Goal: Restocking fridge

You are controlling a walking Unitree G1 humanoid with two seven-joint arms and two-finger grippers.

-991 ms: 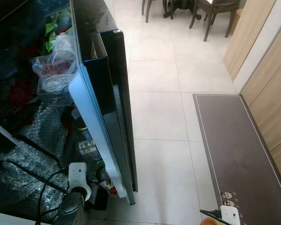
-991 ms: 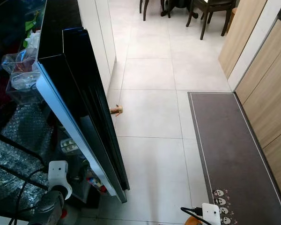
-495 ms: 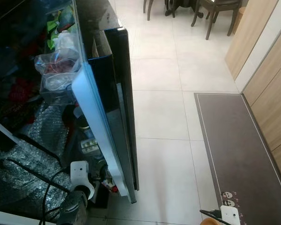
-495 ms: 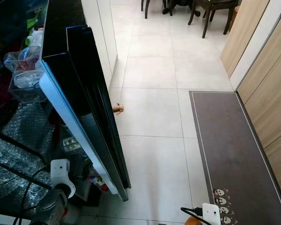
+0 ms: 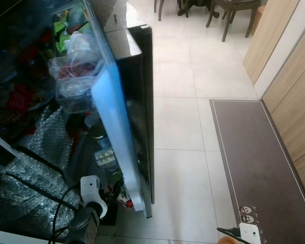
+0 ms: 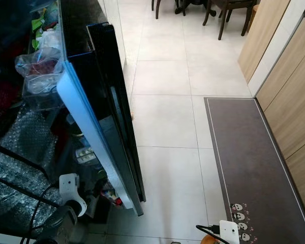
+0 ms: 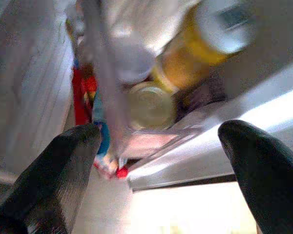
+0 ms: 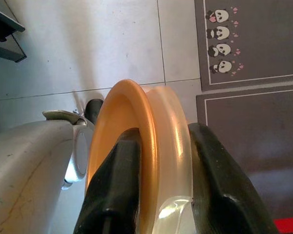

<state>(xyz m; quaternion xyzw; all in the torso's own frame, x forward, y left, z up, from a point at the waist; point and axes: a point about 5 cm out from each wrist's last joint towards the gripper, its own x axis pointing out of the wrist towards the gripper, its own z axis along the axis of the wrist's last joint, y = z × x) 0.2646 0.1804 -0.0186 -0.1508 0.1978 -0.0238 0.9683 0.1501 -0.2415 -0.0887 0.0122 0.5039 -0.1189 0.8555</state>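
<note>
The black fridge door [image 5: 142, 101] stands open, its white inner edge [image 5: 117, 132] facing me. Its door shelves hold plastic bags [image 5: 71, 76] and, lower down, jars and packets [image 5: 104, 155]. My left gripper [image 7: 156, 161] is open beside the door's bottom corner; between its fingers [image 7: 63, 170] I see a jar [image 7: 146, 105] and a yellow bottle [image 7: 195, 53] on the lowest door shelf. My right gripper [image 8: 163, 180] hangs low at the right, over the tile floor, shut on a round clear container with an orange lid [image 8: 136, 146].
A brown mat [image 5: 259, 162] lies along wooden cabinets [image 5: 295, 91] on the right. Dining chairs [image 5: 234, 12] stand at the far end of the pale tile floor [image 5: 178, 127]. Bubble wrap [image 5: 20, 183] and a black cable [image 5: 30, 185] fill the lower left.
The fridge door has swung to the right, showing more of its white inner edge and less of its black face. My left wrist has shifted slightly right with it.
</note>
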